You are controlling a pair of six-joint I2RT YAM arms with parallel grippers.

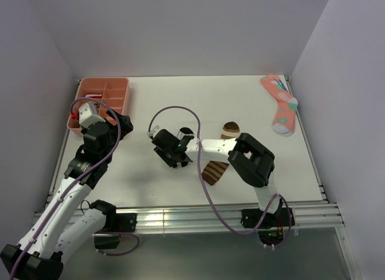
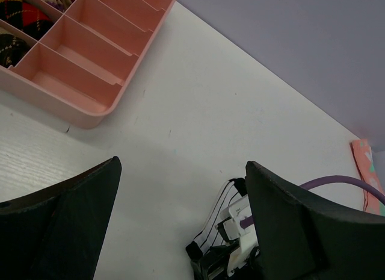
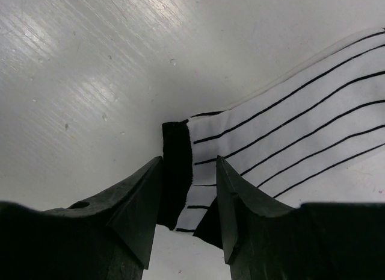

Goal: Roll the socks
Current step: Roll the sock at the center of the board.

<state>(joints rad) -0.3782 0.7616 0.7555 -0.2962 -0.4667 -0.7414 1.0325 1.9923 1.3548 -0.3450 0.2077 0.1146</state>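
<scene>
The small white sock [image 3: 289, 111] with thin black stripes lies flat on the table, and its black cuff [image 3: 176, 171] sits between the parted fingers of my right gripper [image 3: 189, 162], which is open. In the top view that gripper [image 1: 170, 150] covers most of the sock; a black end [image 1: 186, 132] shows behind it. The brown-and-tan striped sock [image 1: 215, 170] lies under the right forearm, its far end [image 1: 230, 130] showing beyond it. My left gripper [image 2: 182, 165] hangs open and holds nothing, above bare table left of the white sock [image 2: 225, 217].
A pink divided tray [image 1: 102, 81] stands at the back left, close to the left gripper [image 1: 120, 122]; some of its cells hold dark patterned fabric. A pink dotted sock [image 1: 283, 105] lies at the back right corner. Walls enclose the table.
</scene>
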